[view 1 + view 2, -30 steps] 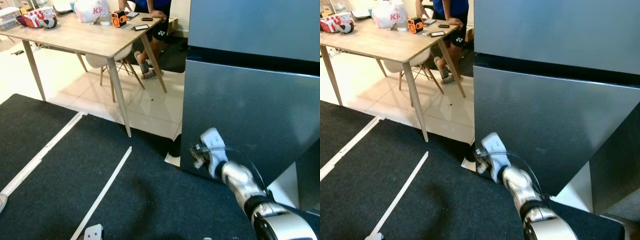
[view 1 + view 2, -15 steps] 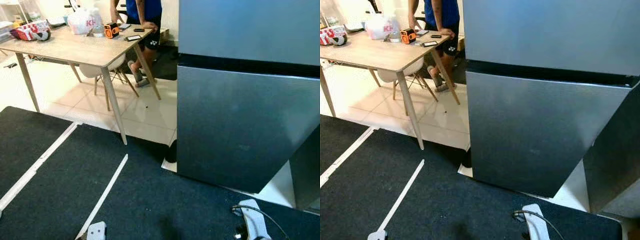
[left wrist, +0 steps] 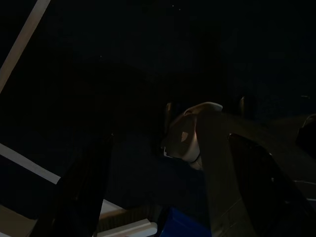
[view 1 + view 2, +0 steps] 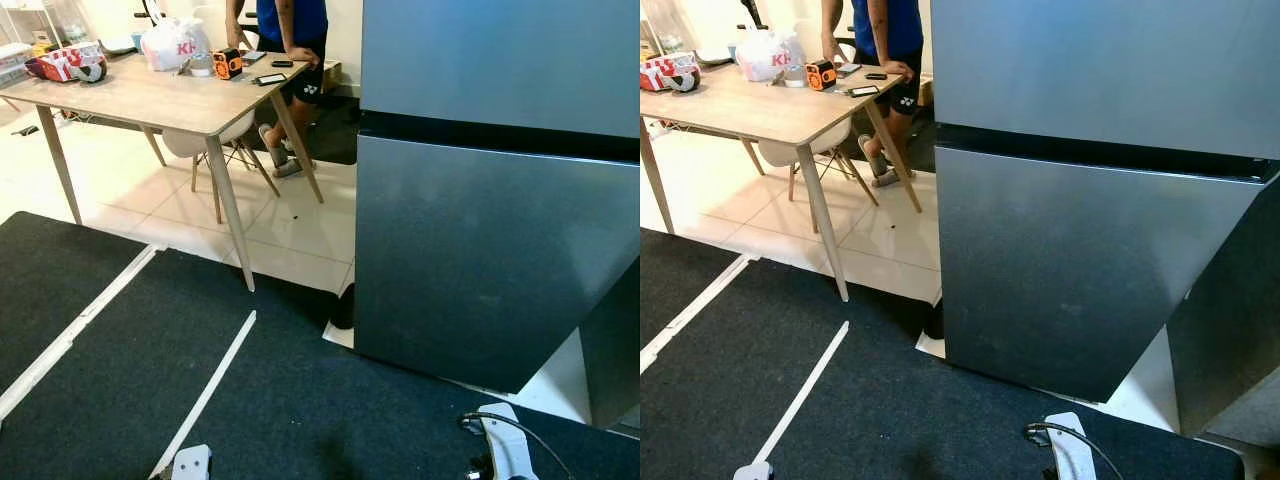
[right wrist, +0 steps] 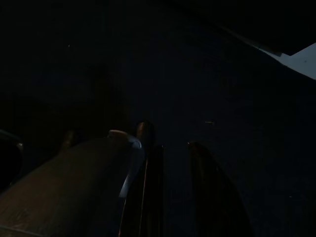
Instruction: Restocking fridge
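The silver fridge [image 4: 1090, 80] stands ahead on the right, with its upper door shut. Its lower door [image 4: 1070, 260] slants against a dark panel [image 4: 1230, 330] on its right, and a wedge of white floor shows between them. My right arm hangs low; its white wrist part [image 4: 1072, 458] with a looped cable shows over the dark mat. The right gripper [image 5: 170, 148] points down at that mat in a very dark view. My left gripper [image 3: 170, 143] hangs open and holds nothing, over the mat and my own leg. The left wrist part [image 4: 190, 465] is at the lower edge.
A wooden table [image 4: 170, 95] stands at the left with bags, an orange tape measure [image 4: 228, 63] and phones on it, and a white chair [image 4: 215, 135] under it. A person [image 4: 292, 25] stands behind it. Black mats with a white tape line [image 4: 205, 395] cover the near floor.
One second ago my right arm reached up to the lower door's bottom left corner. It has dropped to the bottom of the view. The camera has shifted slightly.
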Available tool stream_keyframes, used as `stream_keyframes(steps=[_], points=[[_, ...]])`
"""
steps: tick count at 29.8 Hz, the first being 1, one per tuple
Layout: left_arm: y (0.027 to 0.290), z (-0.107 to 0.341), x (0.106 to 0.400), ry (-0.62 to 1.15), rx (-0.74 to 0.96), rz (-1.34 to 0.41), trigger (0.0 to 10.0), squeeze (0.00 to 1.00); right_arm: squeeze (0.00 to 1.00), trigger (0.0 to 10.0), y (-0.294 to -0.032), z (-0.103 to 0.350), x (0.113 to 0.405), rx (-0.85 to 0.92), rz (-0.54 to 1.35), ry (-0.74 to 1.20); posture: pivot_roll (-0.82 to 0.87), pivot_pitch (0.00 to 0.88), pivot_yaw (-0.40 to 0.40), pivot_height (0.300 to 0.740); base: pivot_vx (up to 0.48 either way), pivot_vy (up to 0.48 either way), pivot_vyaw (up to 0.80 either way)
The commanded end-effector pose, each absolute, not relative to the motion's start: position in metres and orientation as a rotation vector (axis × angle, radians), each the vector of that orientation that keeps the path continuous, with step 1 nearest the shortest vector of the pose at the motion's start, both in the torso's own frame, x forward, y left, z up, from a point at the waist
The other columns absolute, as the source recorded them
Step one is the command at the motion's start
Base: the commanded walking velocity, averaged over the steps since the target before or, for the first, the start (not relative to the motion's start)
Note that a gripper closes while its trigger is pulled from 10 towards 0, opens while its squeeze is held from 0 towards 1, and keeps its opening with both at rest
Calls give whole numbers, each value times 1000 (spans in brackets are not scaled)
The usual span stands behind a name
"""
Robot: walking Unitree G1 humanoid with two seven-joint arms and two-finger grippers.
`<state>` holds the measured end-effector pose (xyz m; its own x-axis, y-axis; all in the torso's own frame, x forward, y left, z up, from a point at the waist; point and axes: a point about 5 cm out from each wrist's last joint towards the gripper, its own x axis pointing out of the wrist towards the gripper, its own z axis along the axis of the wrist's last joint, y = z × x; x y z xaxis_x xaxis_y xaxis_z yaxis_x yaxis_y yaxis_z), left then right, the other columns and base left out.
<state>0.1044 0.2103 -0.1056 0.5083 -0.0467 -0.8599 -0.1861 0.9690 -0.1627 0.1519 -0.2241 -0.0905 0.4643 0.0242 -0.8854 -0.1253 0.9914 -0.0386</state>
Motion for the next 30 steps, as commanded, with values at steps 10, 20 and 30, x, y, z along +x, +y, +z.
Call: stream_keyframes(steps=[10,20,30], points=[[215,-106,99,1066,-223,64,10000,0,0,10000,-225,-95,140,-102,99,1121,-21,0,14,740,317,0,0],[214,-105,104,1061,-217,41,10000,0,0,10000,-224,-92,146,-99,103,1100,-25,0,9,740,358,0,0],[216,-105,103,1060,-218,68,10000,0,0,10000,-223,-91,150,-87,91,1082,-24,0,8,740,280,0,0]])
